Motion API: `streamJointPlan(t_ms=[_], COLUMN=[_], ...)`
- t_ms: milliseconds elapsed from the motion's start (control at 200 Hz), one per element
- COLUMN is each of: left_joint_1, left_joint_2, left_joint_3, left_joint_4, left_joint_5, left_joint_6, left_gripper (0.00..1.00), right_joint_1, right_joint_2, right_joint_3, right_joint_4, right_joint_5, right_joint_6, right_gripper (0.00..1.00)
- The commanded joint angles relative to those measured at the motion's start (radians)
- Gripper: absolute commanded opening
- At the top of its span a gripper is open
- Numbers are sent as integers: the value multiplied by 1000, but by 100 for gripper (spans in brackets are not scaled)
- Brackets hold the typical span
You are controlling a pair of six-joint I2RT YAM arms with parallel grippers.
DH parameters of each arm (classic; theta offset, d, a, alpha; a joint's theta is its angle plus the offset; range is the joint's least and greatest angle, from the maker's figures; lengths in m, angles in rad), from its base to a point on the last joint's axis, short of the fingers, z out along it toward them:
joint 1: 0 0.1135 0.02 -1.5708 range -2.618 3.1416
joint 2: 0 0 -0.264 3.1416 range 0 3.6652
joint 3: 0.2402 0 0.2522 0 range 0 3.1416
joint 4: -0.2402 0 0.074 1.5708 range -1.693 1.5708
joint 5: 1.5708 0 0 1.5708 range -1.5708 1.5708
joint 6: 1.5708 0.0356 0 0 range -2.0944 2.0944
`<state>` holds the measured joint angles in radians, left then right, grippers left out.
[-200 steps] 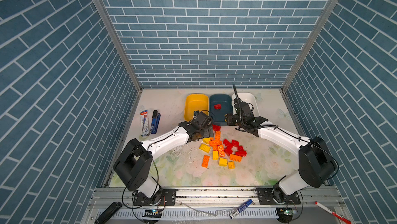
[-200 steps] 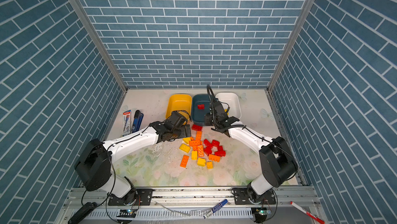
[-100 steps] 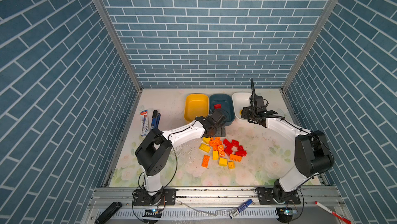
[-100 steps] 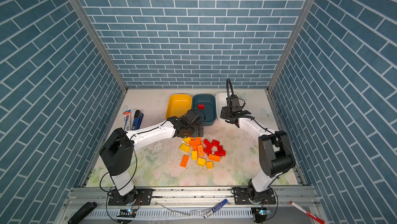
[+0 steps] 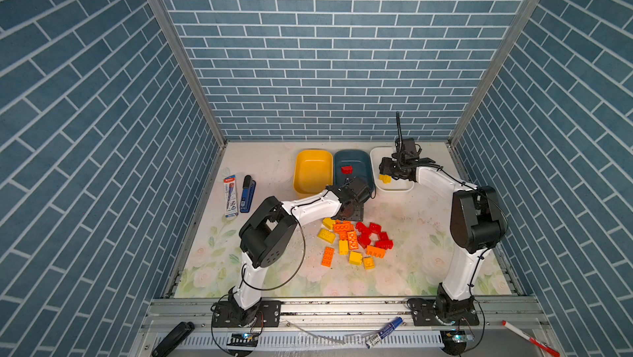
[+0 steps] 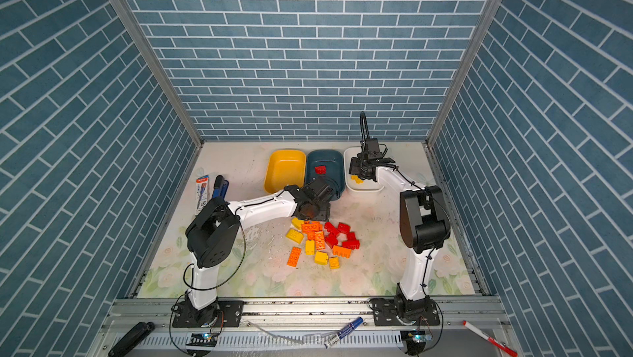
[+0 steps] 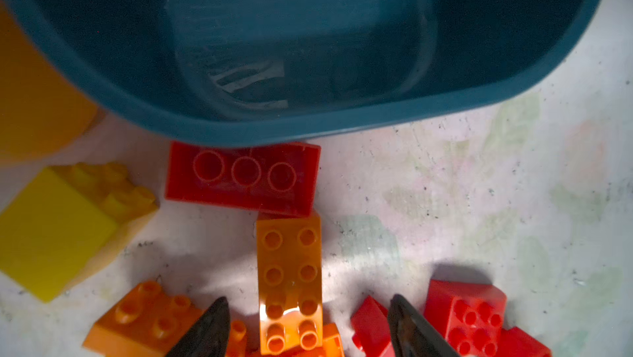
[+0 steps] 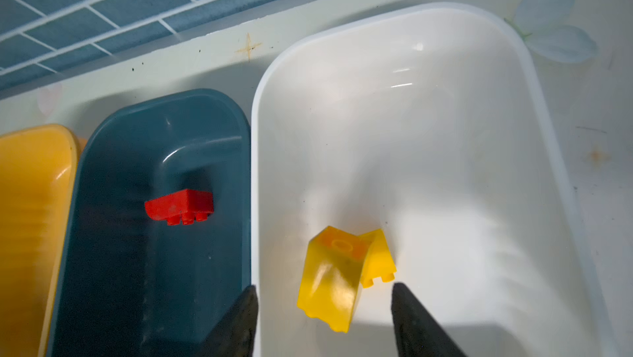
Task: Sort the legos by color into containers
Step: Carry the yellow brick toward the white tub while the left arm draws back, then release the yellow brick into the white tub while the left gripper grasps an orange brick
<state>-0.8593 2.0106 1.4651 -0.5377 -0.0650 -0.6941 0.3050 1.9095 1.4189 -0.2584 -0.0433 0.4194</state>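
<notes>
Flowery counter [image 5: 428,235]: right hand [image 8: 323,290], jaws apart, over a small yellow plastic brick [image 8: 330,280] in the white plastic tub [image 8: 445,115]; left hand [image 7: 308,297], jaws apart, around a long orange plastic brick [image 7: 289,262]. Pinch it next.

Left pincer [image 7: 308,298], right pincer [image 8: 324,286], both agape

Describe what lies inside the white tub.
Two yellow bricks lie touching on the floor of the white tub; nothing else shows there. In both top views the right arm hides its far part; in the right wrist view its near edge is out of frame.
</notes>
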Motion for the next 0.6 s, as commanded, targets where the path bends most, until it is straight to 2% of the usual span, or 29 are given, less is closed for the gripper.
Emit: streamJointPlan(t_ms=[0,170,180,195,210,375,595], left_joint_1=[-3,-3,-3,-3,-3,-3,-3], left_joint_2=[40,89,91,93,95,115,123], left_joint_3=[44,94,96,97,99,99,89], left_joint_4=[-34,-74,-76,-78,-80,-94,-98], left_joint_5=[-10,-49,-51,-54,-56,-63,-68], left_joint_6=[17,28,28,28,28,30,31], left_gripper=[69,64,64,64,64,62,60], right_joint_1=[0,0,0,0,0,0,0], right_joint_2=[-41,-138,-145,-157,-170,-318,-477], right_joint_3=[17,-66,-73,-84,-96,-249,-406], right_joint_4=[-36,-25,-23,-22,-19,42,40], right_joint_5=[-33,-32,-31,-28,-25,-3,-2], right_joint_6=[33,51,52,54,58,78,95], right_gripper=[68,77,80,96,99,99,99])
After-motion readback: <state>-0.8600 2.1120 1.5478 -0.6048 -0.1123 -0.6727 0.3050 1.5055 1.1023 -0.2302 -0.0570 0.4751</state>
